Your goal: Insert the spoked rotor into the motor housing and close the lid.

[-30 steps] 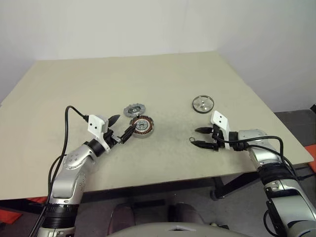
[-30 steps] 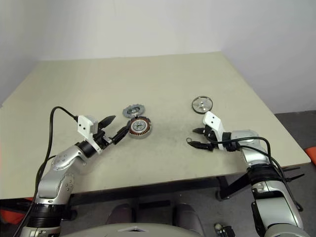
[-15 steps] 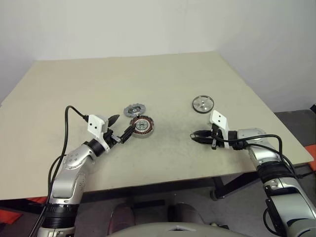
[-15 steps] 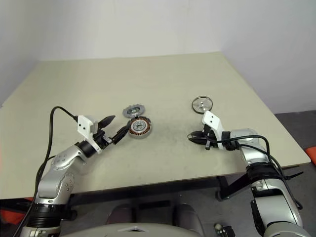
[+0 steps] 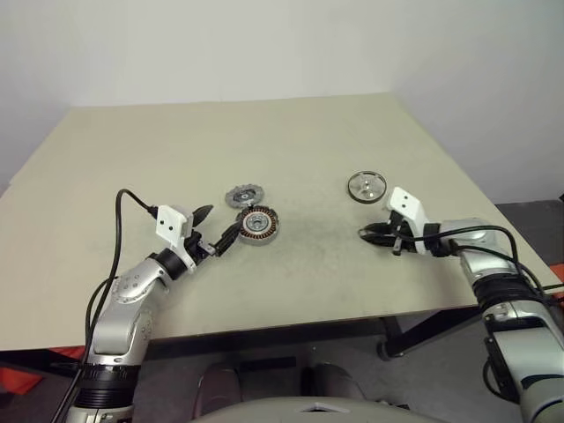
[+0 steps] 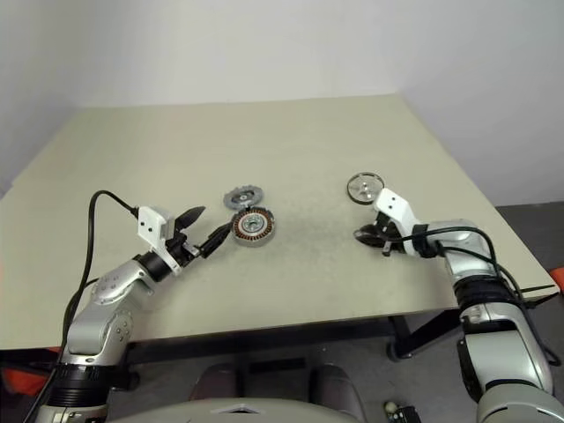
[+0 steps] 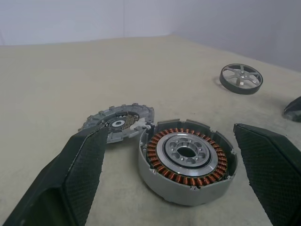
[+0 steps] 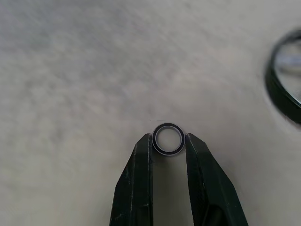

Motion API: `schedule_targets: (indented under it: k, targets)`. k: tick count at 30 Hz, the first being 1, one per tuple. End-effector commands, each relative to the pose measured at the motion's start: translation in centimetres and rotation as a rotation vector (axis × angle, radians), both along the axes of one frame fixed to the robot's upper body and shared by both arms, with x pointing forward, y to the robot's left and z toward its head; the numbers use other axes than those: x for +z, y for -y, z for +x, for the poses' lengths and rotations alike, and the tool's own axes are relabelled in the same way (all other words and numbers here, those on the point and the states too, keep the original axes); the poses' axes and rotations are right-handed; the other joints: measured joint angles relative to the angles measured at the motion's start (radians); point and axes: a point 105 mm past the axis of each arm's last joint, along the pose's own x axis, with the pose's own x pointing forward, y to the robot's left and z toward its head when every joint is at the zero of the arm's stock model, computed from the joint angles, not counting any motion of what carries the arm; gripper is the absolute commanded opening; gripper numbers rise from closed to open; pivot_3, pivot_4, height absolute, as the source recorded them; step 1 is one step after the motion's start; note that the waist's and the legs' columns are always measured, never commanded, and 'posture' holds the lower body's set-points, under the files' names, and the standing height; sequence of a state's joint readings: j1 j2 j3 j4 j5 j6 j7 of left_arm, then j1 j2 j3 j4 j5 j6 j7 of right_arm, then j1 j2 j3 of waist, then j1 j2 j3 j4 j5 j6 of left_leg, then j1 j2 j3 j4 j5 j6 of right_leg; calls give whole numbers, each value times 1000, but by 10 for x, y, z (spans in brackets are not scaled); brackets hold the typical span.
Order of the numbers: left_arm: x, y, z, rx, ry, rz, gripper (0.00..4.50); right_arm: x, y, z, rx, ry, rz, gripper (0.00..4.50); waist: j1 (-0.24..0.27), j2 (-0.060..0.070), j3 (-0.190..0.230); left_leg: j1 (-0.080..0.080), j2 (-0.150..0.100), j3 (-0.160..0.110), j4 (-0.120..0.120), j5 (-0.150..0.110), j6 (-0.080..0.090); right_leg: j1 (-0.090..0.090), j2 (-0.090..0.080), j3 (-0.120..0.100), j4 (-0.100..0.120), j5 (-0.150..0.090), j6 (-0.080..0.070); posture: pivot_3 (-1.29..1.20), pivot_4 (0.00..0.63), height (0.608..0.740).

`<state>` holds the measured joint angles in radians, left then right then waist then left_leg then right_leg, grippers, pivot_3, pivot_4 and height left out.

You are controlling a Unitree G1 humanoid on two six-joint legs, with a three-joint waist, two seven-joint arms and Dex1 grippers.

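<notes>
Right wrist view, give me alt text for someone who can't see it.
The right gripper pinches a small dark ring between its two black fingertips above the beige table. The dark rim of the spoked rotor curves in at one edge.

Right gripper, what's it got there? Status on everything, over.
Right gripper shut on small dark ring. Left gripper open to the left of motor housing. Spoked rotor on table, lid beside housing. Nothing in the way.
</notes>
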<state>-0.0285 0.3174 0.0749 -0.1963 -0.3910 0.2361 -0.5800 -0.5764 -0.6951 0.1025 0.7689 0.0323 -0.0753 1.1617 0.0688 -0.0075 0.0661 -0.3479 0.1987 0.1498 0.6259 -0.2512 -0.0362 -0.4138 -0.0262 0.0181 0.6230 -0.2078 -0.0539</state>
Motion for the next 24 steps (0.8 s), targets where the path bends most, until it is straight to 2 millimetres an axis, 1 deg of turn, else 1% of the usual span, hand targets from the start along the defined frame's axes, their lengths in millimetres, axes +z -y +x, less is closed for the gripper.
schedule_targets:
  k: [1, 7, 11, 13, 16, 17, 20, 24]
  targets:
    - [12, 1, 0, -6, 50, 2, 4500, 13, 15, 7, -34, 46, -30, 660, 0, 0, 0, 0, 0, 0, 0, 0, 0, 0, 0, -1, 0, 0, 0, 0, 0, 740]
    - [12, 0, -1, -6, 50, 4, 4500, 4, 21, 6, -62, 1, -42, 660, 0, 0, 0, 0, 1, 0, 0, 0, 0, 1, 0, -1, 0, 0, 0, 0, 0, 740]
    - [12, 0, -1, -4, 49, 6, 4500, -3, 29, 5, -91, -25, -74, 660, 1, 0, 0, 4, 2, 0, 0, 0, 0, 6, 0, -2, -1, 0, 0, 0, 0, 740]
    - [12, -1, -1, -2, 49, 7, 4500, -1, 29, 4, -81, -30, -65, 1404, 1, 0, 0, 5, 2, 0, 0, 1, -1, 8, -1, -4, -1, 0, 0, 0, 0, 740]
    - [11, -2, 0, -1, 47, 9, 4500, 12, 19, 12, -65, 35, -8, 2388, 1, 0, 0, 5, 3, 1, 0, 2, -1, 9, -5, -10, -1, 0, 0, 0, 0, 740]
    - [11, -2, 0, -1, 47, 9, 4500, 15, 14, 11, -39, 43, 17, 2646, 1, 1, 0, 5, 4, 1, 0, 3, -1, 8, -5, -12, -1, 0, 0, 0, 0, 740]
    - [12, -3, 0, 1, 47, 8, 4500, 25, 0, 11, 23, 55, 79, 2646, 0, 2, 0, 1, 7, 1, 0, 3, -1, 7, -5, -16, -1, -1, -1, 0, 0, 740]
    - [11, -4, 1, 4, 46, 8, 4500, 42, -32, 9, 166, 118, 102, 2646, 0, 3, 0, -2, 7, 1, 0, 3, -1, 6, -5, -17, -1, -2, -1, 0, 0, 740]
